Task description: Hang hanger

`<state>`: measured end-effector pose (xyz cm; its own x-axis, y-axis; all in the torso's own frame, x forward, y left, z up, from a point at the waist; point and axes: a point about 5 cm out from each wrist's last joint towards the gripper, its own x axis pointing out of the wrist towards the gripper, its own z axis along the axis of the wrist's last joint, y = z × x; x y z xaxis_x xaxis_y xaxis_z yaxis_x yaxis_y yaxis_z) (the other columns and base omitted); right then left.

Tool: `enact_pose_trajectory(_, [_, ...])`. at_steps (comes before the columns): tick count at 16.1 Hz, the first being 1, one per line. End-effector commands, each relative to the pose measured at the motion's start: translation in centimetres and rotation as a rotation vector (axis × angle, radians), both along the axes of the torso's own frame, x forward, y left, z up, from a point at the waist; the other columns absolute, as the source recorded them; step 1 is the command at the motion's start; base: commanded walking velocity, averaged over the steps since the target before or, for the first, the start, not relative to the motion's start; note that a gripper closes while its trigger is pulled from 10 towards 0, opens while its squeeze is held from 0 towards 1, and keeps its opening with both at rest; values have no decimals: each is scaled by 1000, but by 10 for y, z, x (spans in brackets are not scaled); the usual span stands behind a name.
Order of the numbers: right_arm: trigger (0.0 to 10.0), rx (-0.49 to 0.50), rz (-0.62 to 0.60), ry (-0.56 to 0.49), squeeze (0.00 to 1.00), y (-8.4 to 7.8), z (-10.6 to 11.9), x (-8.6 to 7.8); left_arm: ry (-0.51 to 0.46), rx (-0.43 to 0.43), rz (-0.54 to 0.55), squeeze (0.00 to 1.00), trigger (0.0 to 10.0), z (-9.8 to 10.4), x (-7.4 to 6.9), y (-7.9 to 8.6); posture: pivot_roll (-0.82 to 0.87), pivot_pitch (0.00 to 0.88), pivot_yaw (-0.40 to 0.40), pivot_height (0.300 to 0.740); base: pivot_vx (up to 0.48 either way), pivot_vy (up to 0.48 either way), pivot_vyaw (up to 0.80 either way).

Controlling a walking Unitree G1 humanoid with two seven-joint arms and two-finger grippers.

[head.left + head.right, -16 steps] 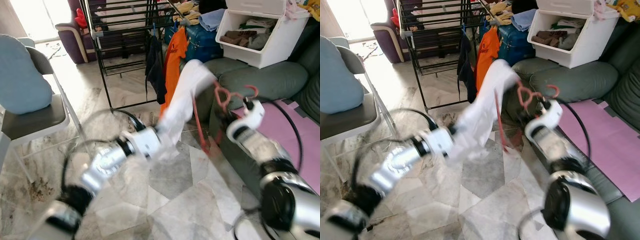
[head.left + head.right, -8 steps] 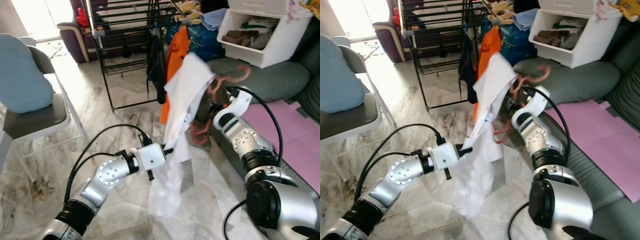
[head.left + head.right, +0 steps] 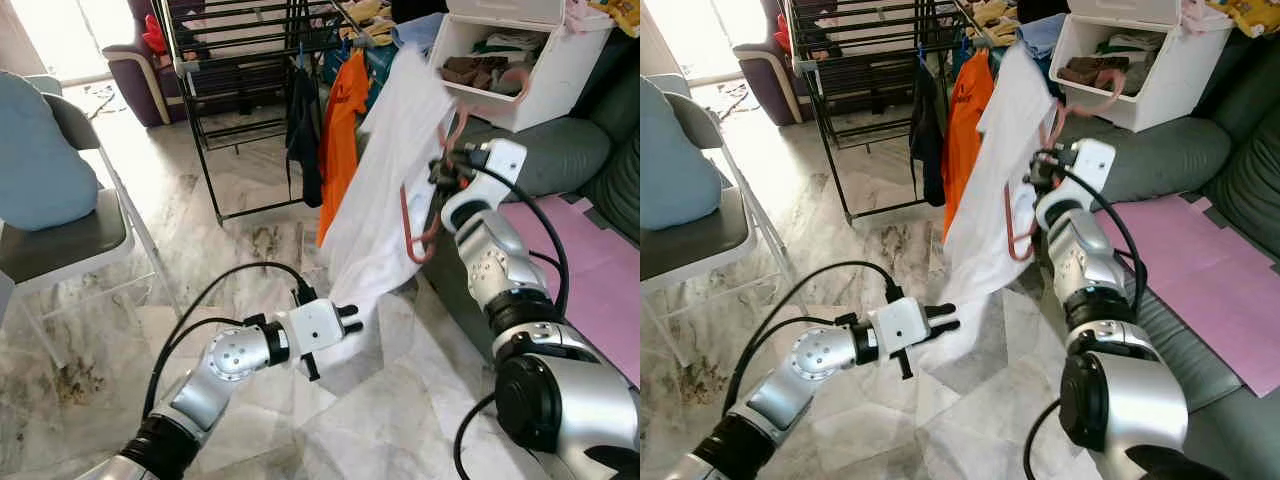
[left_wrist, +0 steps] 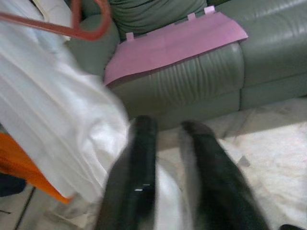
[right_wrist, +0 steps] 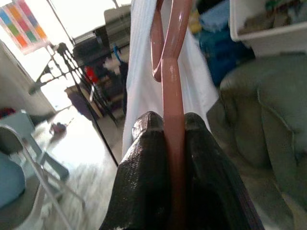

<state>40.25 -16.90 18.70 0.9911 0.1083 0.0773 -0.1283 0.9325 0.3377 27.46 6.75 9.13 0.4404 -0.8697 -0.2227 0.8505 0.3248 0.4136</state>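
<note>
Half a second ago the right gripper [image 3: 1038, 172] was carrying the pink hanger [image 5: 171, 91] lower, with the white garment [image 3: 385, 200] drooping toward the floor. Now that arm is raised, and the hanger's hook [image 3: 512, 82] stands above and beyond the fingers, up near the white storage bin [image 3: 520, 50]. The right fingers are clenched on the hanger's stem, one on each side of it, as the right wrist view plainly shows.

The left gripper [image 3: 350, 318] has also changed its part. Earlier it was pinching the cloth partway up; now its fingers [image 4: 139, 158] sit at the garment's lower hem, parted, with the white cloth lying against one finger and some of it between the two. Whether they truly pinch the fabric I cannot tell; they look released rather than gripping.

For the task, this reads as the lift before the hang: the garment is spread and off the floor, hanging from the hanger just beside the right fingers. The black drying rack [image 3: 240, 90], with its orange shirt [image 3: 340, 140] and dark garment [image 3: 305, 130], stands beyond and to the left of the hook, not yet reached. The hook must probably still travel across to a rail.

No brand, label or legible writing can be made out; the coloured patch in the right wrist view is too blurred to read.
</note>
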Motion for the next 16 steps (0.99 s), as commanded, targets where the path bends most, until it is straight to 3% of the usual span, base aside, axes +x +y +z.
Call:
enact_pose_trajectory(1, [10000,-47,51,-140,0,11,31,3,20,4,-18,1000,10000,-1,-1,-1,-82,0,15,740,0,0,0])
enact_pose_trajectory(4, [10000,-191,141,-193,0,21,29,-2,55,-13,-17,1000,10000,-2,-5,0,-82,0,9,740,0,0,0])
enact_pose_trajectory(7, [10000,-353,188,-206,0,18,11,-11,100,-74,0,1000,10000,3,-9,5,-82,0,1,740,0,0,0])
enact_pose_trajectory(16, [10000,-419,299,-202,0,12,-10,-23,102,-95,39,1000,10000,18,0,19,-83,0,-2,740,0,0,0])
